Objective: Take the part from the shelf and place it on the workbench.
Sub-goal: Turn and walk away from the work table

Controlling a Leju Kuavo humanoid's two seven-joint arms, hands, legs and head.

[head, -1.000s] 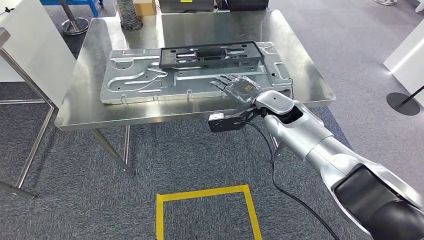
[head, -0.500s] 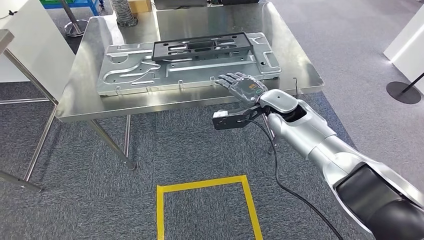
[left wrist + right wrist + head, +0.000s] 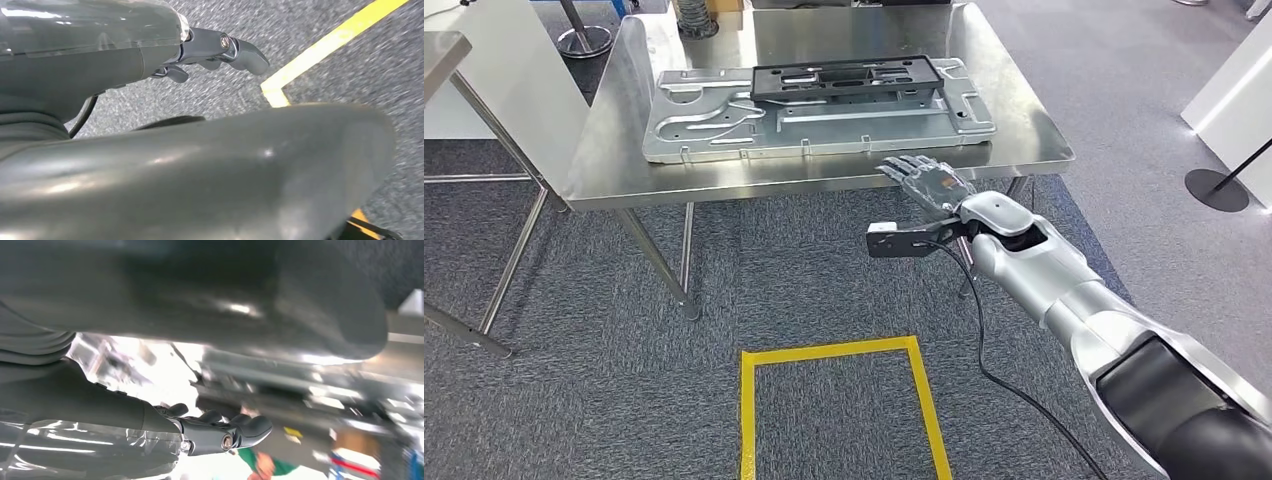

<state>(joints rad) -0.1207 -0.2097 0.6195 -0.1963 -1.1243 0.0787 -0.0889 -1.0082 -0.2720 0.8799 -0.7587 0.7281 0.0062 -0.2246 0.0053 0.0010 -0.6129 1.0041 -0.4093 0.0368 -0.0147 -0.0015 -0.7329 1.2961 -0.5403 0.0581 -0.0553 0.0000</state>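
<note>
- Now, going left to right: the part (image 3: 819, 108), a stamped silver metal plate with a black plastic frame (image 3: 856, 80) on top, is lying flat on the brushed steel tabletop (image 3: 614, 150).
- I am judging placement done and drawing the right robot hand (image 3: 929, 185) clear, empty, fingers spread.
- The left robot hand (image 3: 220, 50) is hanging over grey carpet, fingers curled on nothing.

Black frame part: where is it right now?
Head view: the black frame part lies on the far half of the stamped metal panel on the steel workbench, beyond the right hand.
</note>
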